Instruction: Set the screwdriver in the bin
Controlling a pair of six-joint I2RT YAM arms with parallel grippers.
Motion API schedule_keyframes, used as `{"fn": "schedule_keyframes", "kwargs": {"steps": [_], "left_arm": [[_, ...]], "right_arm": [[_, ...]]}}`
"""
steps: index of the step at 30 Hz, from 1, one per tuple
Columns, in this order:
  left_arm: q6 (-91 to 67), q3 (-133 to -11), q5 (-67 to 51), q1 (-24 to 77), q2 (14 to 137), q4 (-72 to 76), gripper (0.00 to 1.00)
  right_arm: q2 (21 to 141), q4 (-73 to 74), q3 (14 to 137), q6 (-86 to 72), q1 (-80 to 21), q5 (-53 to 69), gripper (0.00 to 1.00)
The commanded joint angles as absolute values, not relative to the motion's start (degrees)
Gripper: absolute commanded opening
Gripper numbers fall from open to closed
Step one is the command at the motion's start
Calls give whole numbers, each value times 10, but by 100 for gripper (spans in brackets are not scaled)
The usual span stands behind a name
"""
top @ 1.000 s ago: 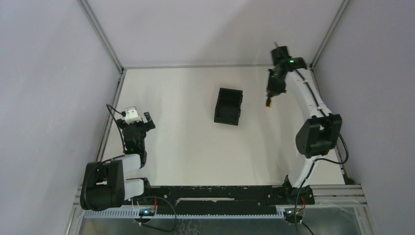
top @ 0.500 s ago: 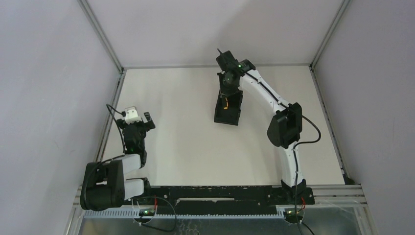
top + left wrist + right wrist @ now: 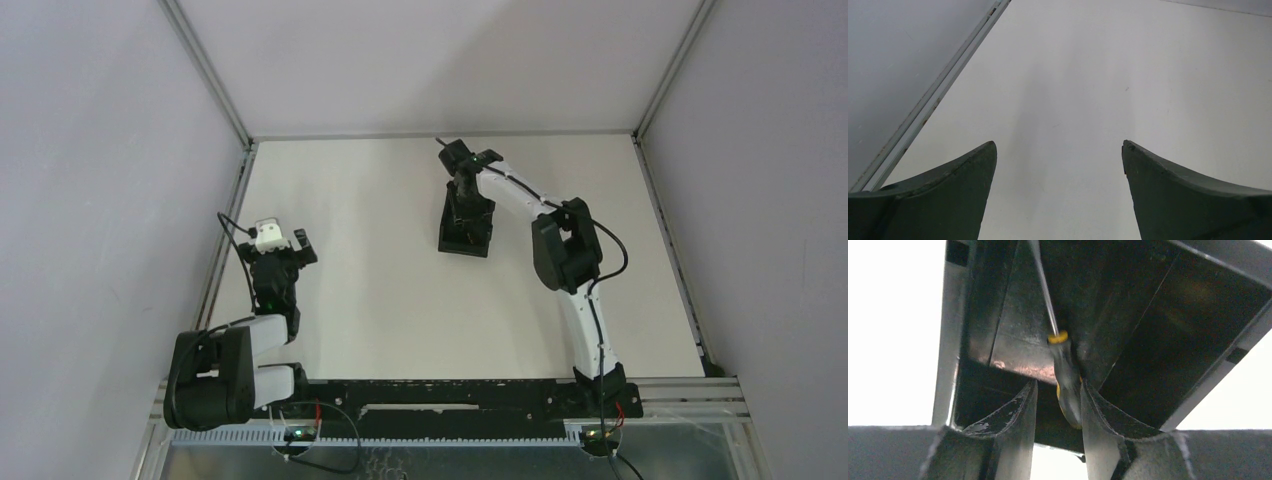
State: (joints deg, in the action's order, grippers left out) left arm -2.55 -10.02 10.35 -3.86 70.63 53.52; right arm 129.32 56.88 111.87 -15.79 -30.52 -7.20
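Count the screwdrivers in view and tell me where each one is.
1. The screwdriver is inside the bin, its handle between the parted jaws of the right gripper, shaft pointing away. From above, the arm covers part of the bin, so another could be hidden.

Table [image 3: 380,290]: pale, flat, matte surface, bordered by metal rails [image 3: 238,190] along the left, far and right edges. One item rests directly on it: the bin [image 3: 462,243], black, rectangular, open-topped, upright. It stands near mid-width, toward the far side, well apart from every rail.
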Motion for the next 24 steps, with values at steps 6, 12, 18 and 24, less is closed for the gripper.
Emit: {"fn": "schedule_keyframes", "kwargs": {"steps": [6,12,18,24], "left_arm": [[-17,-132,105,-36,707,558,100],[-17,-132,105,-36,708,558,100],[-17,-132,105,-36,708,558,100],[-18,-131,105,-36,708,558,100]], "right_arm": [[1177,528,1128,-167,-310,-106,47],[1023,466,1046,-146,-307,-129,100],[821,301,829,-117,-277,-78,100],[633,204,596,-116,-247,-80,100]]}}
